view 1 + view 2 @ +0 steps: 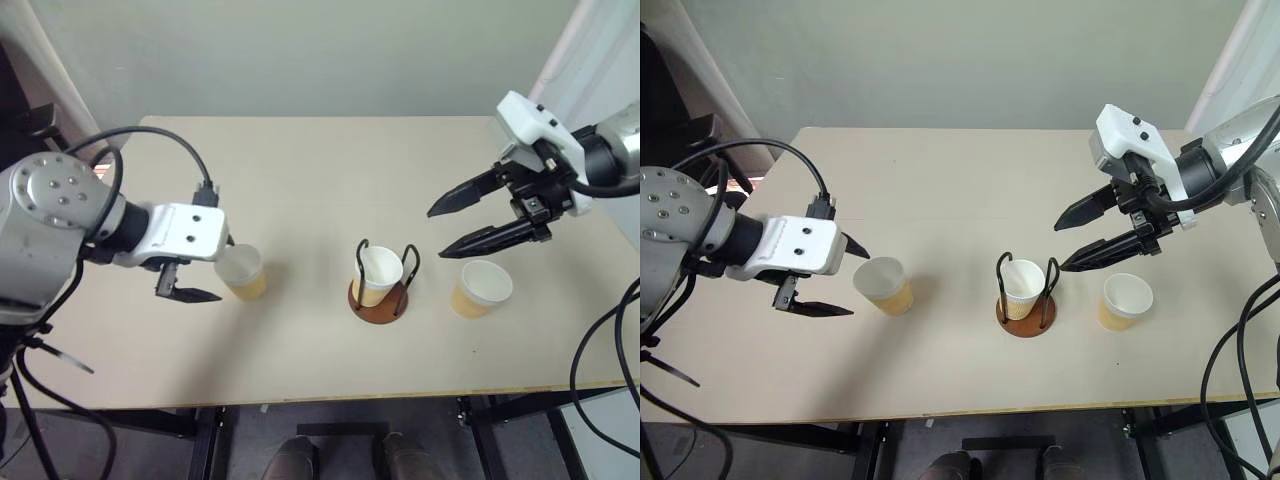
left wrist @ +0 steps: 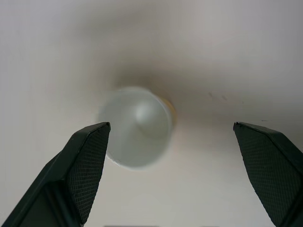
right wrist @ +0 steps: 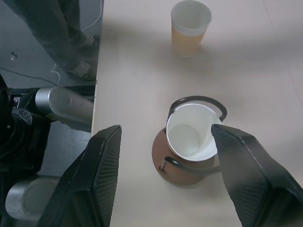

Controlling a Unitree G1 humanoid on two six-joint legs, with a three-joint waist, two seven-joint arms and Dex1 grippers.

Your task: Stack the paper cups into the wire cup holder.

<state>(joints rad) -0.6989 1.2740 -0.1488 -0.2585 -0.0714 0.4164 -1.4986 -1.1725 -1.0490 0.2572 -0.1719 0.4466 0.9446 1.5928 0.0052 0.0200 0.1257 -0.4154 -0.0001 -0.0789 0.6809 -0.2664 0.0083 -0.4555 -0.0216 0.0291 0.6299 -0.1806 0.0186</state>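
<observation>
At frame centre, one cup [image 1: 379, 275] sits in the wire holder [image 1: 380, 298]. Left gripper [image 1: 830, 277] gapes wide beside the left cup [image 1: 884, 285]; right gripper [image 1: 452, 226] hangs empty, fingers apart, above the cup in the holder.

Both head cameras look forward and steeply down onto the counter [image 1: 300, 180] from above, sharing its whole top. The left wrist camera faces nearly straight down, close over one paper cup [image 2: 136, 127]. The right wrist camera looks down from higher up onto the wire cup holder [image 3: 189, 161].
</observation>
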